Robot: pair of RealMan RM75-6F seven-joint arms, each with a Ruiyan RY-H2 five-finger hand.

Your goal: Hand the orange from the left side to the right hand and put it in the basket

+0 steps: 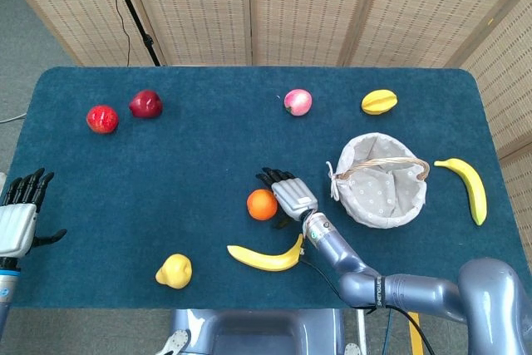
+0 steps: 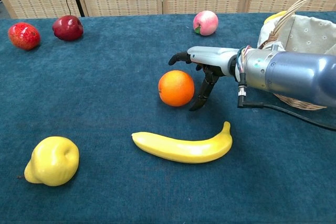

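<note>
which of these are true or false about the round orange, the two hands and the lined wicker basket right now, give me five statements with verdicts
1. The round orange lies on the blue tablecloth, not in the lined wicker basket. True.
2. The right hand has lifted the orange off the table. False: its fingers are spread beside the orange, which rests on the cloth.
3. The left hand holds the orange. False: it is at the table's left edge, fingers apart, holding nothing.
4. A yellow banana lies nearer the robot than the orange. True.
5. The basket already holds a pink peach. False: the pink peach sits on the cloth, apart from the basket.
</note>
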